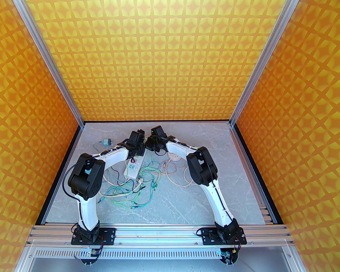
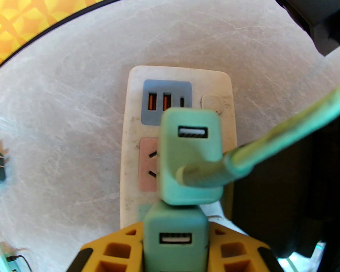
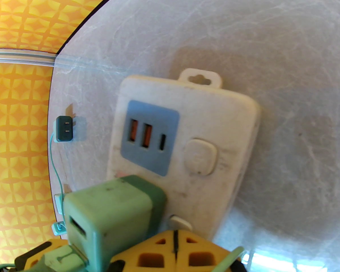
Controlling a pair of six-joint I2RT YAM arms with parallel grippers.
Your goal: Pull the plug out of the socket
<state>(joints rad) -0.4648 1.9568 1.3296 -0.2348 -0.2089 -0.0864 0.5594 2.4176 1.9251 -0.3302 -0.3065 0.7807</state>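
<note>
A white power strip [image 2: 129, 140] lies flat on the grey counter [image 2: 59, 95], near the middle and toward the back. Both arms reach in to it from the near edge. The strip has a blue part with small slots at its far end, and a pink part next to that.

Two green plugs sit over the strip, one right behind the other. In the left wrist view, the lower green plug [image 2: 174, 237] is the closer one. The left jaws are clamped on it, with a yellow finger [image 2: 121, 234] on each side. I cannot tell if its pins are in the strip or out.

The upper green plug [image 2: 189, 152] sits over the pink part. A green cable [image 2: 272, 139] is stuck into it and runs off to the right in that view.

The right jaws are together with nothing between them. Their yellow fingers [image 3: 164, 249] meet along a thin dark line. The tips are just beside the upper green plug and close over the strip.

A small dark plug [image 3: 64, 128] lies alone on the counter, well apart from the strip on its left. A messy heap of thin cables [image 1: 130, 191] lies on the near side of the strip, between the two arms
</note>
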